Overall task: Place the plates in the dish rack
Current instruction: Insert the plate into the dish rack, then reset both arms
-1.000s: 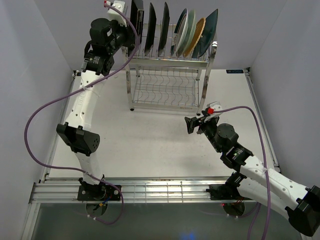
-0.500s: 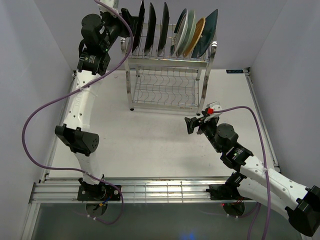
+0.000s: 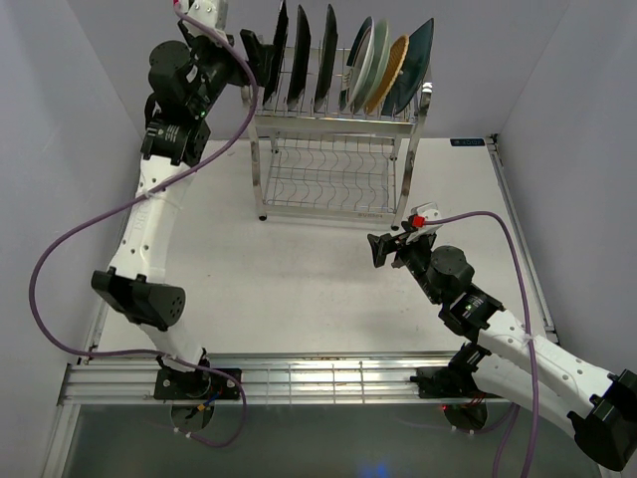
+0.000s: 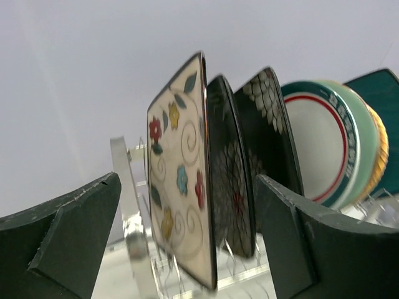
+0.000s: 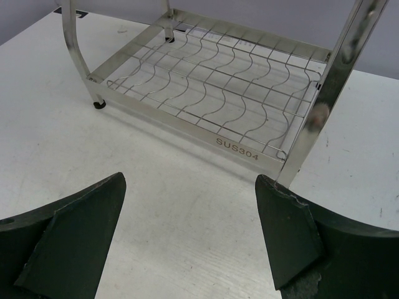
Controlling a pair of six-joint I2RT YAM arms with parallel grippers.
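Standing on edge in the upper tier of the dish rack [image 3: 333, 184] are seven plates. From the left they are one cream floral plate [image 4: 177, 174], two dark floral plates [image 4: 227, 187], one white plate with a striped rim [image 4: 315, 146], one pale green plate [image 4: 361, 131], one woven orange plate [image 4: 379, 156] and one teal plate [image 3: 418, 60]. The four on the right lean close together. The rack's lower tier holds nothing, and it stands on the white counter [image 3: 299, 289].

The left gripper [image 3: 261, 45] has its jaws spread wide and grips nothing. In the left wrist view the cream floral plate stands ahead of them, apart from both fingers. The right gripper [image 3: 383, 247] also has its jaws spread wide and empty.

There are two arms. The left arm rises from its base at the near edge, elbow out to the left, with its wrist high beside the rack's top left corner. The right arm lies low from the lower right, its gripper above the counter near the rack's right front post, facing the lower tier.
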